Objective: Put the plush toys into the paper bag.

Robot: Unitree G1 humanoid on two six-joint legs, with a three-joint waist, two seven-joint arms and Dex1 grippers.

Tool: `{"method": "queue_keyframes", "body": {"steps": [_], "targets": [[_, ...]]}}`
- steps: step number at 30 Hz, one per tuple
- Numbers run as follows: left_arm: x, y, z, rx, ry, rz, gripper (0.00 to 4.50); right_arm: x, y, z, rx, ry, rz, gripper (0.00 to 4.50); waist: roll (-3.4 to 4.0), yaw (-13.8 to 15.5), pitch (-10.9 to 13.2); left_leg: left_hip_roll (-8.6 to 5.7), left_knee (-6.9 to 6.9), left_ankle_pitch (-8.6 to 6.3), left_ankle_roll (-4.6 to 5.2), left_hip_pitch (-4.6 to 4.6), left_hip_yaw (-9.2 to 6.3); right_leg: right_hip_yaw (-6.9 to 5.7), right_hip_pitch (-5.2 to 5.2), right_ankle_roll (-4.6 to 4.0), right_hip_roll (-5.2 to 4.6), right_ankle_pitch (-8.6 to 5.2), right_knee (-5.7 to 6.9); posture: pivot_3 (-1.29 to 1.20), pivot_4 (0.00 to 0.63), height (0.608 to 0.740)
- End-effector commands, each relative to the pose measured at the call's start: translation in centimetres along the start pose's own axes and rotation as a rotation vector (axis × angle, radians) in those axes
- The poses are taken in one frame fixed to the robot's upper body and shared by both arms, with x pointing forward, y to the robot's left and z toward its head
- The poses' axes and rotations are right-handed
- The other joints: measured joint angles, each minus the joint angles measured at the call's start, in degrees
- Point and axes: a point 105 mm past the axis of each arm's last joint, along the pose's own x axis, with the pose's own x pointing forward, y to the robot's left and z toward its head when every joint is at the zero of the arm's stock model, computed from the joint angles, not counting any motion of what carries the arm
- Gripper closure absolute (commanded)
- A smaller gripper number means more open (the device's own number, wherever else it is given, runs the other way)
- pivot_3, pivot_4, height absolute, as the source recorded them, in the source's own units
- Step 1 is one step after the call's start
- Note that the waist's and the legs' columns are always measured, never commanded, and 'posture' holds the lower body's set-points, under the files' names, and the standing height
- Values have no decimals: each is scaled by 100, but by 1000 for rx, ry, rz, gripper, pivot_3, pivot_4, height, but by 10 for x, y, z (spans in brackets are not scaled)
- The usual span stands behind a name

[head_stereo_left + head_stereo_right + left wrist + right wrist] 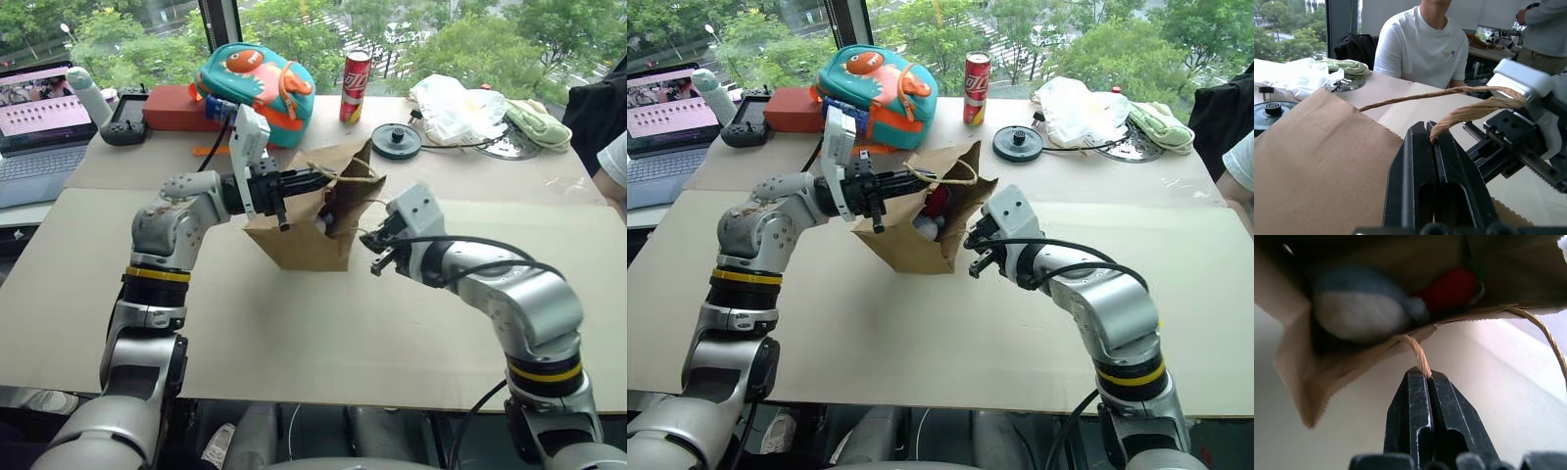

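The round grey-blue plush toy (1359, 308) and the elongated red plush toy (1449, 289) lie inside the brown kraft paper bag (294, 240), mouth tipped rightward mid-table. The left gripper (318, 178) and the right gripper (377, 240) each pinch a tan cord handle (1469, 110).

- Brown paper bag (911, 240): on table, mouth open, cord handles raised.
- Grey-blue round plush (1359, 308): inside bag.
- Red plush (1449, 289): inside bag, beside grey-blue one.
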Motion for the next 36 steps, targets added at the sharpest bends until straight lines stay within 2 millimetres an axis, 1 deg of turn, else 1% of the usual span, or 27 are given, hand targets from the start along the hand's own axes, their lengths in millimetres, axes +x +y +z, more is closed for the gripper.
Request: {"method": "queue_keyframes", "body": {"steps": [1, 4, 7, 9, 15, 19, 21, 22, 24, 25, 26, 28, 29, 30, 32, 34, 36], "targets": [[4, 2, 28, 5, -116, -32, 4500, -19, 17, 47, -72, -170, 61, 4465, 0, -7, 0, 1, 0, 0, 0, 2, -2, -3, 2, 0, 0, 0, 0, 0, 150, 739], [4, 11, 28, -73, -152, -16, 4500, -18, 23, 59, -93, -189, 71, 4465, 0, -22, 0, 2, 0, 0, 0, 8, -2, -5, 2, 0, 2, 0, 3, 0, 150, 739], [0, 14, 16, -146, -143, -9, 4500, -9, 27, 64, -93, -182, 66, 4465, 1, -34, 0, 3, -2, 0, 0, 10, 0, -4, 1, 0, 2, 0, 4, 0, 150, 739], [-5, 16, 3, -146, -105, 7, 4500, -4, 30, 58, -103, -144, 65, 4465, 1, -26, 0, 3, -3, 0, 0, 7, 0, -3, -2, 0, 2, 0, 5, 0, 150, 739], [-21, 18, -39, -175, 20, 50, 4500, 10, 22, 32, -82, -17, 8, 4465, 1, -10, 0, 1, -3, 0, 0, 4, -1, -4, -3, -1, -2, 0, 4, 0, 150, 739], [-23, 20, -48, -178, 41, 65, 4500, 13, 16, 24, -87, 22, -12, 4465, 1, 3, 0, 0, -1, 0, 0, 1, -2, -4, -2, -1, -2, 0, 3, 0, 150, 739], [-25, 21, -48, -180, 32, 75, 4500, 14, 11, 22, -92, 38, -37, 3863, 1, -2, 0, 0, 0, 0, 0, 5, -1, -5, 1, -1, -2, 0, 3, 0, 150, 739], [-25, 21, -47, -180, 28, 75, 4500, 13, 10, 23, -85, 29, -40, 3675, 1, -3, 0, 1, 0, 0, 0, 4, -1, -5, 1, -1, -2, 0, 2, 0, 150, 739], [-26, 19, -42, -187, 19, 66, 3918, 13, 10, 29, -66, -2, -29, 2966, 1, -11, 0, 1, -1, 0, 0, 5, -1, -5, -1, -1, -1, 0, 3, 0, 150, 739], [-27, 18, -40, -188, 17, 61, 3782, 13, 10, 32, -61, -15, -22, 2738, 1, -23, 0, 2, -1, 0, 0, 5, -1, -5, -1, -1, 0, 0, 3, 0, 150, 739], [-28, 17, -36, -190, 14, 56, 3288, 11, 10, 36, -57, -32, -14, 2273, 1, -28, 0, 3, -2, 0, 0, 6, -1, -4, -2, -1, 1, 0, 4, 0, 150, 739], [-30, 16, -30, -198, 7, 52, 2576, 8, 9, 41, -55, -55, -6, 1604, 1, -30, 0, 3, -3, 0, 0, 4, -1, -4, -4, -1, 1, 0, 5, 0, 150, 739], [-31, 16, -27, -202, 3, 50, 2314, 6, 8, 44, -57, -65, -2, 1281, 1, -28, 0, 3, -3, 0, 0, 3, -1, -4, -4, -1, 1, 0, 5, 0, 150, 739], [-33, 14, -20, -208, -5, 43, 1875, 2, 8, 49, -64, -85, 14, 906, 1, -25, 0, 3, -3, 0, 0, 2, -2, -5, -4, -1, 1, 0, 5, 0, 150, 739], [-38, 10, -9, -217, -14, 27, 1189, -7, 8, 58, -76, -116, 39, 255, 1, -24, 0, 3, -3, 0, 0, 1, -2, -6, -4, -1, 0, 0, 3, 0, 150, 739], [-44, 4, 0, -216, -13, 12, 1162, -17, 10, 64, -94, -143, 80, 75, 1, -18, 1, 3, -3, 0, 1, 5, -3, -6, -1, -1, -1, 0, 3, 0, 150, 739], [-52, -1, 9, -228, -15, 8, 1162, -29, 15, 68, -127, -164, 135, 75, 2, -16, 1, 3, -3, 0, 0, -9, -4, -7, -11, -1, -1, 0, 3, 0, 150, 739]]}}
